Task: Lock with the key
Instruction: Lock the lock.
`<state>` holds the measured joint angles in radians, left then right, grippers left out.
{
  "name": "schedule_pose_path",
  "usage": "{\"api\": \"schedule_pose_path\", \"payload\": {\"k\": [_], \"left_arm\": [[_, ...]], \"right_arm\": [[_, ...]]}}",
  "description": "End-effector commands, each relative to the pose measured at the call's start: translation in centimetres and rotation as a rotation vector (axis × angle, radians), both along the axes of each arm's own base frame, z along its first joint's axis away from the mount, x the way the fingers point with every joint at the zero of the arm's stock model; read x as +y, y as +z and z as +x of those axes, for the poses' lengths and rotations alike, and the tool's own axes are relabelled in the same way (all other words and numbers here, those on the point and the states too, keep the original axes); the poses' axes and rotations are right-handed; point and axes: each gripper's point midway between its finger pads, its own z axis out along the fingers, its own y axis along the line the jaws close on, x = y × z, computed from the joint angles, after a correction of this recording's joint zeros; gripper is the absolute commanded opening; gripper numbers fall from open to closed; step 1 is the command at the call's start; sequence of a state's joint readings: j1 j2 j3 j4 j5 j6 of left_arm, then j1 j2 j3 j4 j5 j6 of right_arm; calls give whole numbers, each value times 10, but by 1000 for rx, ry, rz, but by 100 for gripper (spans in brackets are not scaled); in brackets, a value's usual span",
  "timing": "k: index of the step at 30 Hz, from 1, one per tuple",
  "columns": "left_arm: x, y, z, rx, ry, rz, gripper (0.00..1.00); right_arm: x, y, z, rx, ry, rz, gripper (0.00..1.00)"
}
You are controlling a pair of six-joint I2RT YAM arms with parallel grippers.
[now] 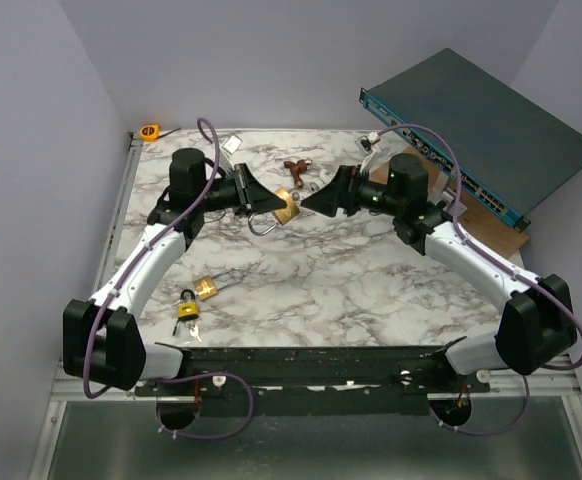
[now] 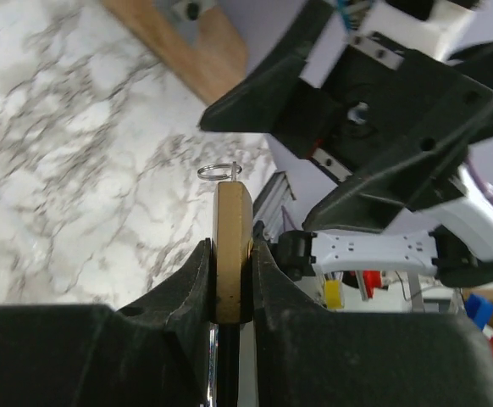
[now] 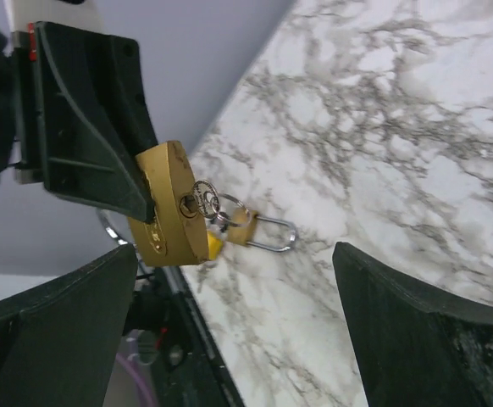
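Claw, left (image 2: 229, 254): pinching a brass padlock (image 2: 232, 222) flat across both faces, clear of the table (image 1: 371, 290), keyhole end turned away from its wrist.

Key (image 3: 199, 202): seated in that keyhole, its ring (image 3: 226, 210) dangling from the bow, straight ahead of the right claw (image 1: 311, 203).

Claw, right: spread wide, empty, just short of the key.

Step in hand, as judged: grip the bow and turn.
- Line the fingers up flat with the bow, not the loose ring.
- Close squarely.
- Twist about the key's own axis while the left claw holds firm.

Views:
- The right wrist shows keyhole and key face-on.
- The left wrist shows the padlock edge-on, with only the ring peeking over its far end.
- The top view and the right wrist both show a spare brass padlock (image 1: 207, 289), well apart from both claws.

Shackle state: unclear.
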<state>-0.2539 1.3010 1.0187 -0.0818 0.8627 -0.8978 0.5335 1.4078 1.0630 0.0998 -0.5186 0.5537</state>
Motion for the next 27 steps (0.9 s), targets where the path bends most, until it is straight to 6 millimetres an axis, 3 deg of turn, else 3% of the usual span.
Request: {"api": "schedule_pose_path", "payload": {"k": [1,6,12,18,22,27], "left_arm": [[-15,84,-12,-305,-224,-169,0],[-25,108,-21,-320,-327,-250,0],[-41,111,-32,-310,-400,-252,0],[-46,110,-35,-296,-427,-251,0],[-51,107,-34,-286,-433,-240,0],[-54,110,-27,-289,-415,-238,0]], "right_arm": [[8,61,-45,-12,316,269,99],[12,79,-48,-27,355,314,91],[13,91,-50,-42,352,335,56],[11,98,-47,-56,322,323,46],[18,97,-51,-57,327,305,41],[33,80,-59,-27,336,241,17]]}}
